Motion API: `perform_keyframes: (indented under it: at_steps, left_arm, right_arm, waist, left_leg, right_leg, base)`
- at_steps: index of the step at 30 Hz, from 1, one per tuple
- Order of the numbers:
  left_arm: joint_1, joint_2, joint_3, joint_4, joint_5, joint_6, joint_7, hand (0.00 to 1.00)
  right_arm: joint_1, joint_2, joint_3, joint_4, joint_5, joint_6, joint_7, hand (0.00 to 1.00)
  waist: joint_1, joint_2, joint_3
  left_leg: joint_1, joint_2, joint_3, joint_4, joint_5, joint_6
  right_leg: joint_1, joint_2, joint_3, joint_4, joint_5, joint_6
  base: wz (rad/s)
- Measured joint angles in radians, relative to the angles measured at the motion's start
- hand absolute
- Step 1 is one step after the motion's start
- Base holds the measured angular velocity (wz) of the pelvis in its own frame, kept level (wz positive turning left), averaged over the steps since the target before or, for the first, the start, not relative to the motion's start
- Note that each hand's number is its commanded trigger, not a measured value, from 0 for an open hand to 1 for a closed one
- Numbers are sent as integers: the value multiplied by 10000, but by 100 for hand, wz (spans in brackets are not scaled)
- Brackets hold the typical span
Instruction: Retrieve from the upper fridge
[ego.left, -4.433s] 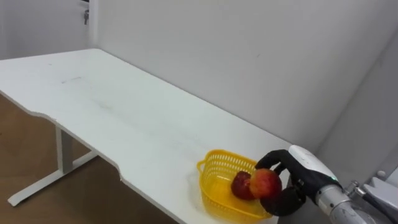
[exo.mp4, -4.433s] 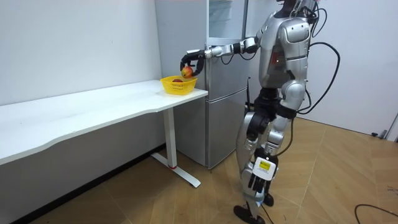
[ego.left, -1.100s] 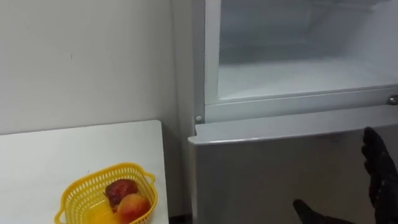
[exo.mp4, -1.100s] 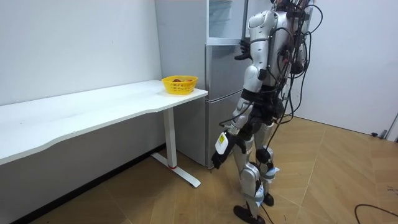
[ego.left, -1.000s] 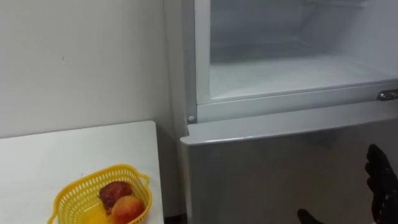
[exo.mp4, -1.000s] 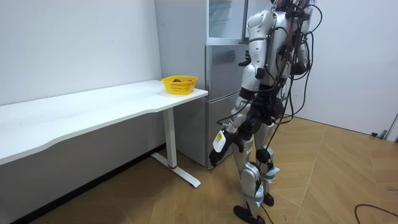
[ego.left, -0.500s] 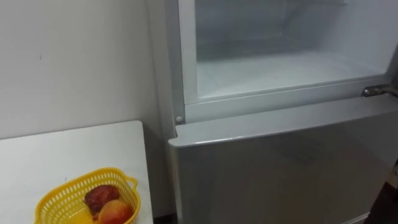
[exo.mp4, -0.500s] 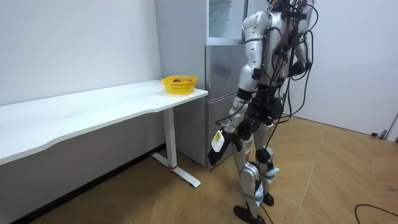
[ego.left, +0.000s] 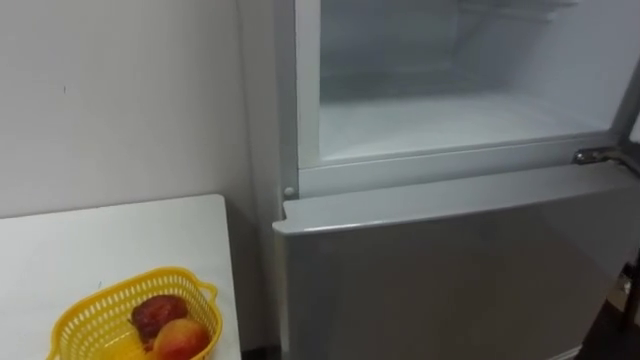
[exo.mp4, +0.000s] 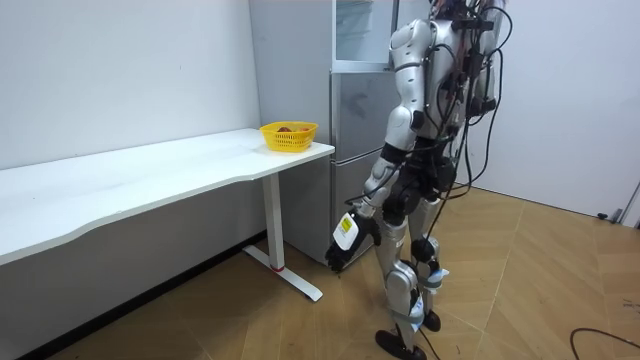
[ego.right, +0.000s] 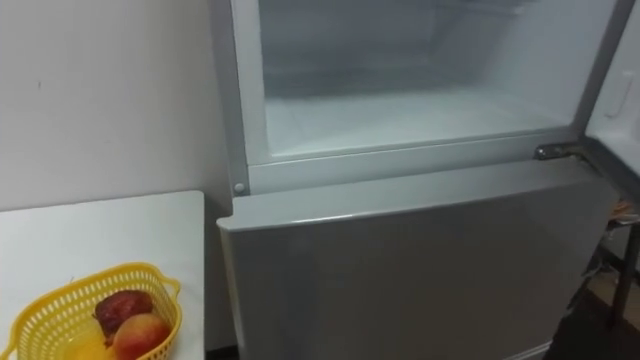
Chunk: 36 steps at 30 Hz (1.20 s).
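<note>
Beside fridge (exo.mp4: 352, 130), at white table (ego.left: 100, 240) corner: yellow basket (ego.left: 75, 322) holds 2 fruits, dark red fruit (ego.left: 158, 312) touching peach-coloured fruit (ego.left: 180, 338). Upper compartment (ego.left: 450, 110) open, lower door (ego.left: 450, 270) shut. Robot faces fridge on wooden floor (exo.mp4: 520, 290). Left hand (exo.mp4: 374, 190) low by hip, grip cannot tell. Plain white wall (ego.left: 120, 100) behind table.

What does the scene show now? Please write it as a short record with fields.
upper fridge compartment: open, nothing seen inside
lower fridge door: shut
basket: yellow, on the white table
fruit: dark red and orange-red pieces, in the basket
left hand: hangs low beside the robot's leg
</note>
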Motion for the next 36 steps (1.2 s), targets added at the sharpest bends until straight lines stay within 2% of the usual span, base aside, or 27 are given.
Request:
perform_keyframes:
  at_steps: [4, 9, 13, 18, 24, 27, 33, 36]
  left_arm:
    - [31, -7, 343, -137, 106, 11, -3, 0]
    - [104, -11, 582, -479, 230, 209, -194, 0]
    - [103, -25, 1123, -536, 404, 240, -332, 0]
    - [140, -28, 1407, -447, 776, 246, -444, 0]
    - [176, -85, 1403, -479, 1181, 245, -550, 0]
    - [208, -113, 1368, -465, 1182, 246, -646, 0]
    - [222, -187, 1375, -457, 1200, 246, -801, 0]
    - [126, -188, 1376, -269, 1197, 240, -806, 0]
  right_arm:
    - [-380, -94, -870, 341, 608, -22, -117, 0]
    - [-593, -184, -1430, 340, 622, -10, -115, 0]
    - [-991, -238, -1719, 321, 604, 6, -116, 0]
    - [-1536, -604, -1731, 77, 445, 30, -27, 0]
    - [-1707, -852, -1727, -1602, 435, 132, 1065, 0]
    - [-1693, -918, -1624, -2184, 278, 129, 1552, 0]
    - [-1692, -919, -1066, -2650, -473, 332, 2719, 0]
    - [-1692, -1014, -427, -2822, -1283, 486, 3321, 0]
  waist:
    - [-132, -177, -15]
    - [-209, -185, -14]
    - [-297, -184, -30]
    - [-315, -177, -44]
    - [-290, -143, -59]
    - [-117, -120, -56]
    - [5, -32, -59]
    - [-35, -47, -50]
  left_leg:
    - [-5, -6, 22, -6, -1, 1]
    - [-64, -1, 104, -28, -1, 1]
    - [-184, 3, 107, -26, -1, 1]
    - [-181, -3, 103, -23, -1, 1]
    - [-165, 8, 67, -13, -1, 1]
    - [-162, 13, 49, -16, -1, 0]
    - [-148, 10, 107, -15, -1, 0]
    - [-152, 27, 150, -9, 4, -7]
  right_leg:
    - [2, -1, 50, 0, -1, -1]
    - [7, 9, 129, 20, -1, 0]
    - [-103, 18, 141, 38, 1, -3]
    - [-108, 12, 121, 55, 2, -3]
    - [-125, 14, 91, 9, 10, -13]
    - [-97, 16, 99, 12, 16, -23]
    - [-195, 9, 102, 182, 10, -36]
    - [-352, 13, 149, 377, -15, -76]
  base:
    - [0]
    - [-5]
    - [0]
    - [0]
    - [1]
    - [-4]
    - [-2]
    - [-15]
